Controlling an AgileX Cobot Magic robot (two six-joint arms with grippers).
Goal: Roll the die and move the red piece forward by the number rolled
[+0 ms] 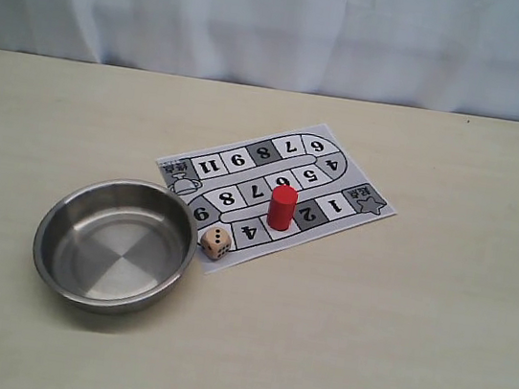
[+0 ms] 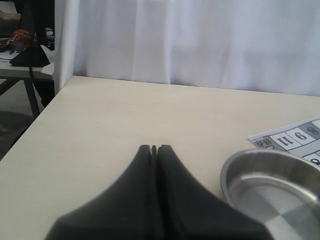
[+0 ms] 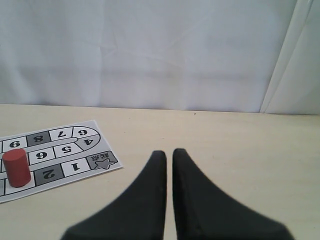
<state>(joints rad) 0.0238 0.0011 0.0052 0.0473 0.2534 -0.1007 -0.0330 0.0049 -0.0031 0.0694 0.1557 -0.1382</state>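
Observation:
The die (image 1: 216, 243) lies on the near edge of the numbered board (image 1: 345, 168), right beside the steel bowl (image 1: 45, 227); a face with three pips shows. On the square between 2 and 4 the red piece (image 1: 282, 207) stands upright, also seen in the right wrist view (image 3: 16, 167). Neither gripper appears in the exterior view. My left gripper (image 2: 154, 147) is shut and empty, above bare table beside the bowl (image 2: 235, 170). To the side of the board's star corner (image 3: 102, 160), my right gripper (image 3: 169, 152) has its fingers nearly together with nothing between them.
The bowl holds nothing. A white curtain (image 1: 283, 24) hangs behind the beige table (image 1: 434, 326). In the left wrist view the table's edge (image 2: 35, 120) shows, with dark stands and clutter (image 2: 27, 50) past it.

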